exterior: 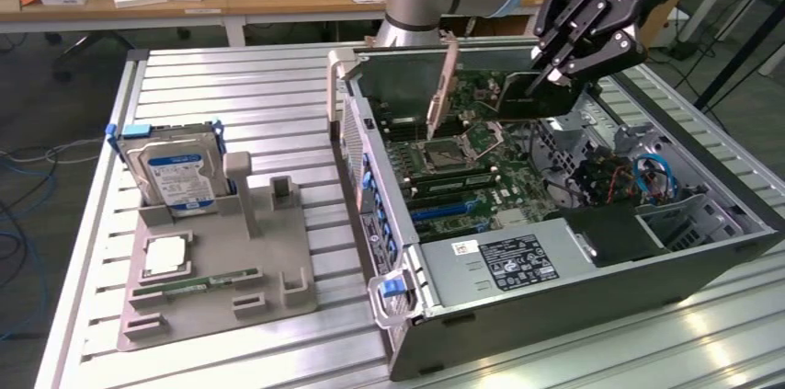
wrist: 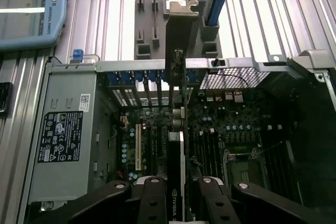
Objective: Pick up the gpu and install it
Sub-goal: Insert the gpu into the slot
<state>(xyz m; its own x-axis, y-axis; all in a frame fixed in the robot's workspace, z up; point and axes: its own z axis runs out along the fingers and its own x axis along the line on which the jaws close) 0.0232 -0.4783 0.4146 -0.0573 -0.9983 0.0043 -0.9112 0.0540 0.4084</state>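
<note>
Closest to the wrist camera, the black fingers (wrist: 152, 203) are closed partway onto the gpu (wrist: 176, 156), pressing on its two flat faces at the end opposite the bracket, so the card is held on edge. From that grip the card's long axis runs straight away from the fingers, and its silver bracket (wrist: 181, 11) is the far end, pointing toward the slotted wall of the computer case (wrist: 252, 66). Under the card is the motherboard (wrist: 220, 124), with its row of expansion slots (wrist: 139, 148) running parallel to the card. The grey power supply (wrist: 63, 140) sits against one side of the case. In the exterior view the gpu (exterior: 534, 99) hangs inside the open case and looks clear of the board. It seems tilted, the bracket end (exterior: 439, 85) reaching higher, and I judge it not yet seated in a slot. What counts here is that the card's bottom edge faces the slots and the bracket faces the rear openings. Beyond the case wall, on the ribbed metal table (wrist: 289, 19), stands a grey parts holder (exterior: 209, 297) carrying a hard drive (exterior: 178, 177) and a memory stick (exterior: 197, 283), both well apart from the gpu.
</note>
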